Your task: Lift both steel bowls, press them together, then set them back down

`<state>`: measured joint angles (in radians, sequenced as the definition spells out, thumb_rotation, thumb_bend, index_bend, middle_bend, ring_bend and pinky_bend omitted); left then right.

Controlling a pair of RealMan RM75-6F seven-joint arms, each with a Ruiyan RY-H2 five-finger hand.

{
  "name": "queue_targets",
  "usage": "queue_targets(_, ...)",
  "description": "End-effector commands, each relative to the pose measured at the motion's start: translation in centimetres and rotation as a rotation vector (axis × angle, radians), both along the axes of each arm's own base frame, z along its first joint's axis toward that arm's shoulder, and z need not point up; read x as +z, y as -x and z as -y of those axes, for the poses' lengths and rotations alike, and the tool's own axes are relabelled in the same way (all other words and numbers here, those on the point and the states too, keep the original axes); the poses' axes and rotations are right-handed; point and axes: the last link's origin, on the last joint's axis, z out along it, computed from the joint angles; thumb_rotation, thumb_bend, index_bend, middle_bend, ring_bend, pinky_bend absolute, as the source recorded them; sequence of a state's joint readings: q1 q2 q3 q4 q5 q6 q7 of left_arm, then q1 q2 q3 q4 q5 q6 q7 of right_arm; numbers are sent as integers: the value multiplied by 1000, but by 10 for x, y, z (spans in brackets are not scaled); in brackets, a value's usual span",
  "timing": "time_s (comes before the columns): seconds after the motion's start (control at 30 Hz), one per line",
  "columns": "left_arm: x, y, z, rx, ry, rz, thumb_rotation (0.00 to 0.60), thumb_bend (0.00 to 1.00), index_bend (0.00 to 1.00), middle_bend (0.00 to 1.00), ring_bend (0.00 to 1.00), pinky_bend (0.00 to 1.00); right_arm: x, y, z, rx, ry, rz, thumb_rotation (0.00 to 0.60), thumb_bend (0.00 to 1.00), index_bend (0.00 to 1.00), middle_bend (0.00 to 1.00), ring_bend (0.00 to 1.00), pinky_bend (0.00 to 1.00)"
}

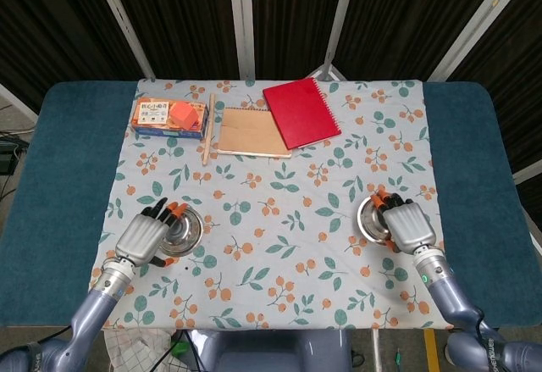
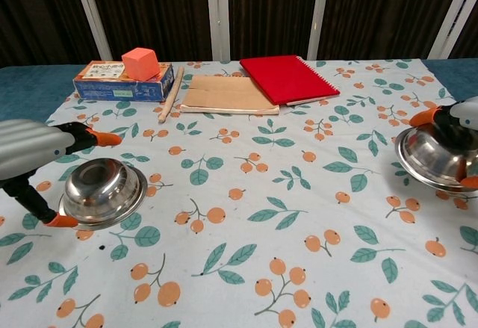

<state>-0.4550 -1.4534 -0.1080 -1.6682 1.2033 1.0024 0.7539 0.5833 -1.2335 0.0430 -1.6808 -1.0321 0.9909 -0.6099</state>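
Floral tablecloth (image 1: 279,219) is landmark. Red notebook (image 1: 301,112) and brown notebook (image 1: 252,131) at its far edge. My right hand (image 1: 408,226) grasps right steel bowl (image 2: 437,161), raised off cloth near right edge. My left hand (image 1: 146,236) spread around left steel bowl (image 2: 103,190), resting on cloth near left edge; grip uncertain.

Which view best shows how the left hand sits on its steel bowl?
The chest view: the left hand brackets the left steel bowl, one fingertip behind its rim and one at the front, with the bowl resting on the tablecloth. In the head view the hand covers part of that bowl.
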Motion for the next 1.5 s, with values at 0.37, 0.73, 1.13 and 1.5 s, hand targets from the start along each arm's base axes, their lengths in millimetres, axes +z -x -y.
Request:
queue_targets(0.37,-30,-12,-8,-20,23,-69,464,79,0,107,19,236,8,7,2,-24,2,6,600,364,814,750,627,544)
queue_targets(0.73,-40,-11,-6,-35,13,-103,464,85,122,192,110,347,13,10,2,-32,8,5,600,364,814,750,627,544)
queue_targets(1.13,-40,-13,-2,-54,9,-79,464,90,183,231,117,383,17,11,1,-38,18,-5,600,365,814,750,627,544)
queue_targets(1.5,-38,-15,-2,-50,16,-57,462,89,187,240,140,414,19,11,0,-44,26,-14,600,365,814,750,627,544)
